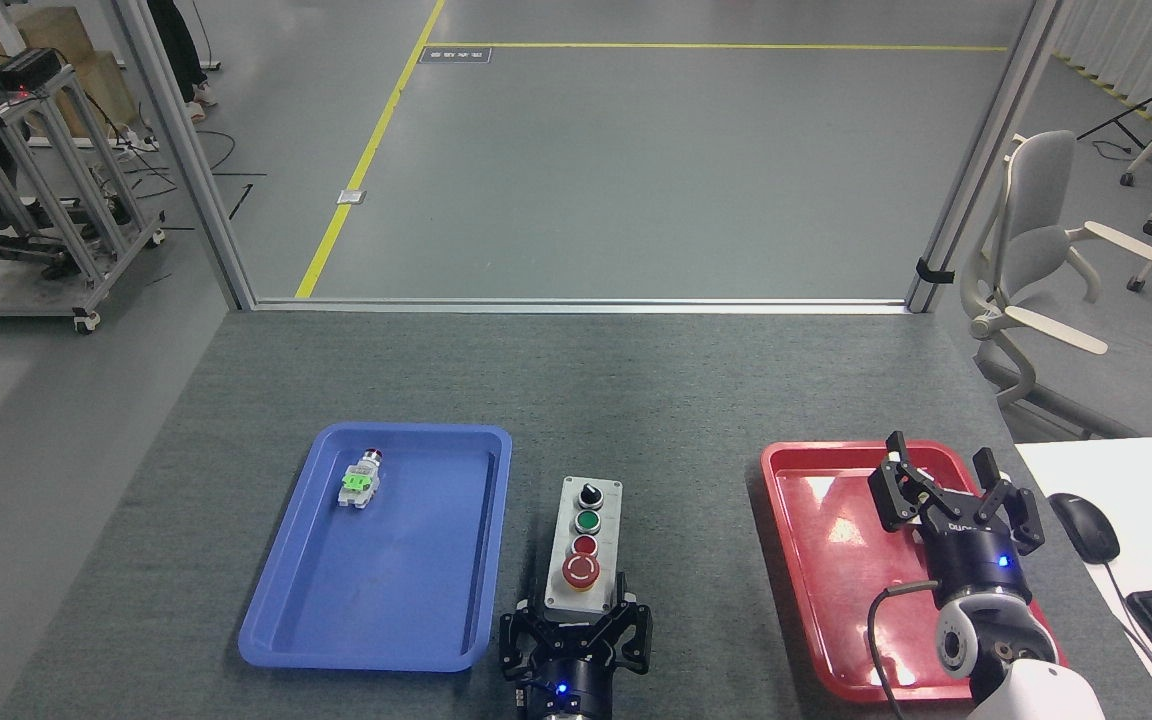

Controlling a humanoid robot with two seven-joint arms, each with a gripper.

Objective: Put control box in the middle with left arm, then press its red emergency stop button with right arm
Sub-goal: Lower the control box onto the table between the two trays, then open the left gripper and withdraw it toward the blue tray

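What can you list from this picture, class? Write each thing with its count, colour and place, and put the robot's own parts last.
Flat carpeted table top: one, dark grey, fills the lower half.
Shallow plastic tray: one, blue, left of centre.
Small loose switch part with green clip: one, grey and green, far left of the blue tray.
Rectangular control box: one, light grey, between the trays.
Large round mushroom button: one, red on a yellow ring, nearest end of the box face.
Second shallow tray: one, red, right side.
Swivel chair: one, grey, right of the table.
Computer mouse: one, black, white desk at right.
Left gripper: one, black, at the box's near end.
Right gripper: one, black, open, over the red tray.
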